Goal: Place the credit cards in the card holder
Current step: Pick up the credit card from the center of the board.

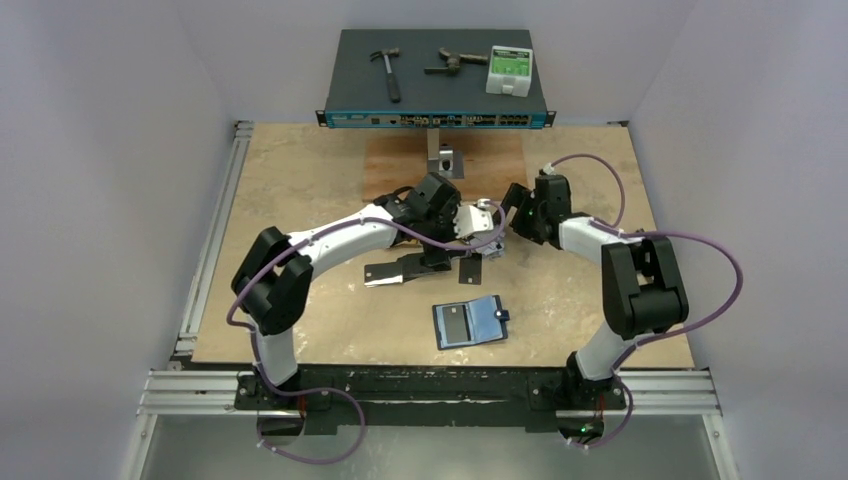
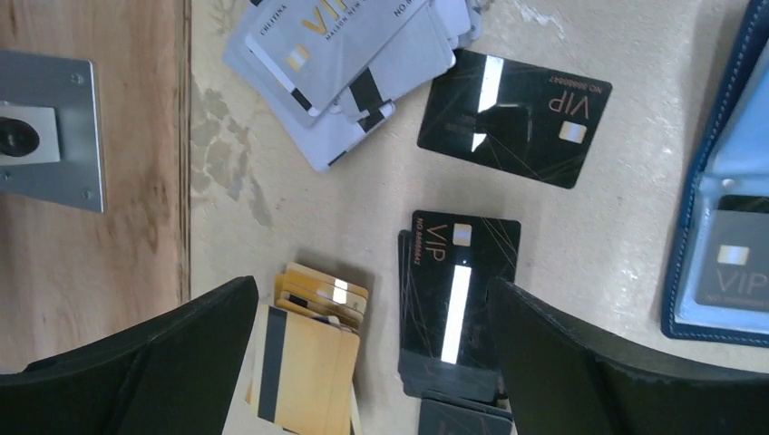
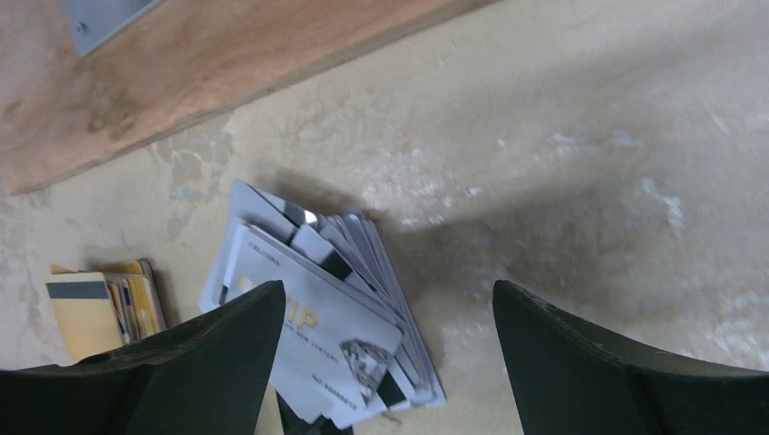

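Left jaws and right jaws gaped empty; stacked credit cards (image 2: 458, 308) between them could lift several together.

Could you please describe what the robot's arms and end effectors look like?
The left arm and right arm have white links, black joint housings and looping purple cables. The left end effector and right end effector each carry two broad black fingers.

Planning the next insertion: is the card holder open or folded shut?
Open. The card holder lies spread flat, with a card visible in one pocket.
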Robot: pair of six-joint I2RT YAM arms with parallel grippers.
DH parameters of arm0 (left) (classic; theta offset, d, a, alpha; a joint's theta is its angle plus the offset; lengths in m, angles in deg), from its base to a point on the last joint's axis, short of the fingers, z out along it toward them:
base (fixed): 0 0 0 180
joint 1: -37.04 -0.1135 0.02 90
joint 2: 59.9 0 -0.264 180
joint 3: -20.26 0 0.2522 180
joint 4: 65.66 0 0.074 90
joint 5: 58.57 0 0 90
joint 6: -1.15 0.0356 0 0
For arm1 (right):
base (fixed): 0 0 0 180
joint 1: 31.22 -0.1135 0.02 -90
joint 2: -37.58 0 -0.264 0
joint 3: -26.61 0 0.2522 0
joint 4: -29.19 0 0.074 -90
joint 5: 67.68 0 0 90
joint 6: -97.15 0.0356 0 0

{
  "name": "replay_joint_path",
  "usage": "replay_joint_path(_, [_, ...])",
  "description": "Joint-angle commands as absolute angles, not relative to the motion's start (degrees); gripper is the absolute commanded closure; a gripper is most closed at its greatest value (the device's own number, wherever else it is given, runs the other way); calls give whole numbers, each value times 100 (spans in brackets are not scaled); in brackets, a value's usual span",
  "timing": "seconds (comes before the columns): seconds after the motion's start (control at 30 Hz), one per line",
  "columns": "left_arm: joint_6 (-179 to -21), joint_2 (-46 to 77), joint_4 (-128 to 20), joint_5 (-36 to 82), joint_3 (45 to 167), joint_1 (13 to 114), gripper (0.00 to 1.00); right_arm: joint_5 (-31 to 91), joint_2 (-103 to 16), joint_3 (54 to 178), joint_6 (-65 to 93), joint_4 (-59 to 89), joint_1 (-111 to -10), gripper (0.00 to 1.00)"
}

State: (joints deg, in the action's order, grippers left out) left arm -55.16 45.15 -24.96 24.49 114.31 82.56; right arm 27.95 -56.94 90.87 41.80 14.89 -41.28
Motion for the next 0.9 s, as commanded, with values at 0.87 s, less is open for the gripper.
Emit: replay_joint_path(0.87, [-5134,6498,-4564,3545,13044,8407,4,3902,-5711,8204,4119,3009,-4072,25])
